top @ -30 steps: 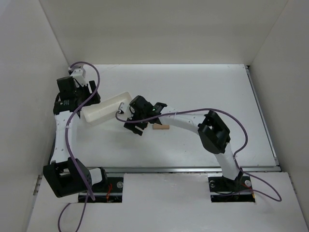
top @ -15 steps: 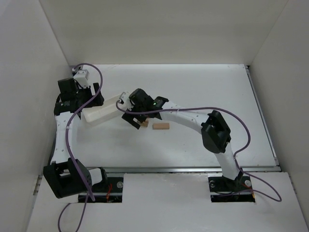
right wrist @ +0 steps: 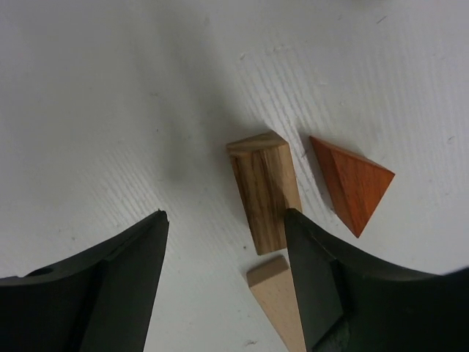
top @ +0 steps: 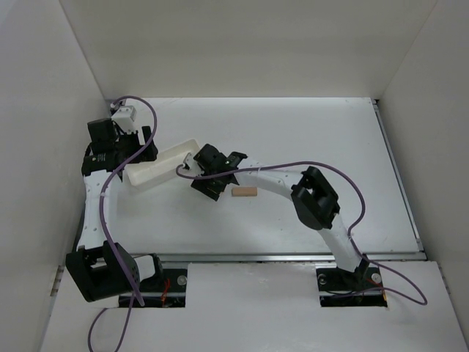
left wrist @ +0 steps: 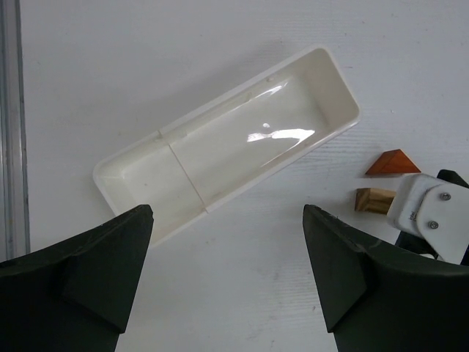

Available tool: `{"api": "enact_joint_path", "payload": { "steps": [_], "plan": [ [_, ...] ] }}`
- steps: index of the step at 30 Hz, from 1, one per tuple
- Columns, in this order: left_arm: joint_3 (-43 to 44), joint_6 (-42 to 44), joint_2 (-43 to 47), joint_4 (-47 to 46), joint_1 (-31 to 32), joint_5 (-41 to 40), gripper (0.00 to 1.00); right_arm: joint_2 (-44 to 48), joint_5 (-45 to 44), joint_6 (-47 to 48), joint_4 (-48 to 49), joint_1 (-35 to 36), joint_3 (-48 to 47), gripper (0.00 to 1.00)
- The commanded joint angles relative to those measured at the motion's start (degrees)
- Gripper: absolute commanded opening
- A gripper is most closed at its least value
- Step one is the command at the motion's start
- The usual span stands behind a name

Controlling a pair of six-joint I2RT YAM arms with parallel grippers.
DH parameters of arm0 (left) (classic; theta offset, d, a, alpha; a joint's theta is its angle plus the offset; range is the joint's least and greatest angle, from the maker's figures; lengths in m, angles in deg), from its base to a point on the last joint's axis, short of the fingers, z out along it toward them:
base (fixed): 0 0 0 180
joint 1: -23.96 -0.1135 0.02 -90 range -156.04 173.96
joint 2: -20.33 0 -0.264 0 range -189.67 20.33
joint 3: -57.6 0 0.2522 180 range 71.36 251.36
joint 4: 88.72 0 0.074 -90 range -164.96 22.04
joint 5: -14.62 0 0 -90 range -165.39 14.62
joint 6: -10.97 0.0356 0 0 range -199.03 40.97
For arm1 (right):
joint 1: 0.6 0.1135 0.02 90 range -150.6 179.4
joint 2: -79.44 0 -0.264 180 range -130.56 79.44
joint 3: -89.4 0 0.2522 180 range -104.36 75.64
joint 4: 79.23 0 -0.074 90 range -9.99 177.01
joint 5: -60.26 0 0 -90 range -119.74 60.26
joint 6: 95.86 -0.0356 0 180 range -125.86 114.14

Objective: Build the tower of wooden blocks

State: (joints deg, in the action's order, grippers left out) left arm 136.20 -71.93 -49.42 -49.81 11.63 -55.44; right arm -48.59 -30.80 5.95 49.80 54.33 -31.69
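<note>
In the right wrist view a striped tan block [right wrist: 264, 192] lies on the white table, with a reddish-brown triangular piece [right wrist: 352, 183] to its right and a pale tan bar [right wrist: 280, 302] just below it. My right gripper [right wrist: 226, 214] is open above them, its right finger beside the striped block, and it holds nothing. In the top view it [top: 209, 181] covers these pieces, and one pale tan bar [top: 243, 192] shows to its right. My left gripper [left wrist: 227, 213] is open and empty above the white tray. The triangle [left wrist: 393, 163] and a tan block [left wrist: 372, 199] show at that view's right.
A long white plastic tray [left wrist: 333, 88] lies slanted and empty on the table, left of the blocks, and also shows in the top view [top: 150, 172] beside my left gripper [top: 139, 147]. White walls enclose the table on three sides.
My right gripper swung a little toward the tray and came back down over the small blocks. Its elbow has shifted left. The left gripper and tray barely moved.
</note>
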Motion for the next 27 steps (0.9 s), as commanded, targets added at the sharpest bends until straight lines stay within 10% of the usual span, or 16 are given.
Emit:
{"api": "enact_joint_path", "payload": {
  "steps": [1, 27],
  "plan": [
    [-0.5, 0.7, 2.0, -1.0, 0.0, 1.1, 0.82, -0.7, -2.5, 0.9, -0.8, 0.3, -3.0, 0.70],
    [-1.0, 1.3, 2.5, -0.4, 0.0, 0.1, 0.83, -2.8, -5.6, 4.1, 1.3, 0.3, -3.4, 0.68]
  ]
}}
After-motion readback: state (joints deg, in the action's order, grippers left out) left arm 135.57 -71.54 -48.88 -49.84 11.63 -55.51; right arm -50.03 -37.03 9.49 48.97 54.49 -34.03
